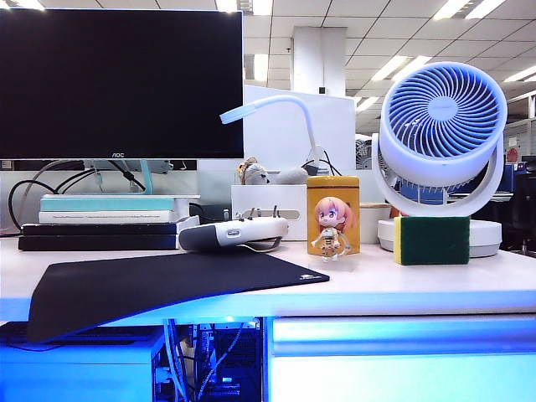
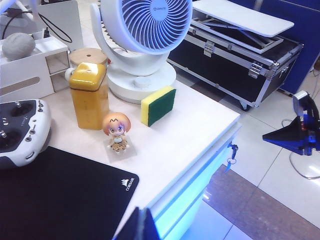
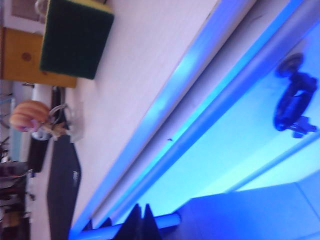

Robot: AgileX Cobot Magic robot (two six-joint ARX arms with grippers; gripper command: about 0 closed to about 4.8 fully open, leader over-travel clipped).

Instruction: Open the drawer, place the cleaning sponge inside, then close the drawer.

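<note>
Smooth white worktop (image 1: 402, 280) is carrying the cleaning sponge (image 1: 432, 240), a rectangular foam block standing at right beside the round fan (image 1: 442, 126). Right gripper (image 3: 142, 220) fingers are pressing together beside the glossy drawer (image 3: 235, 145) front; left gripper (image 2: 142, 225) fingers are meeting too.

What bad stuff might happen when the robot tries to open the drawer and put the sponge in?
1. The right gripper is shut and sits near the closed drawer. Shut, it may slip off instead of pulling the front.
2. The cleaning sponge stands on edge close to the girl figure and the yellow tin. A reach could topple them.
3. Keys hang from the drawer and might snag.
</note>
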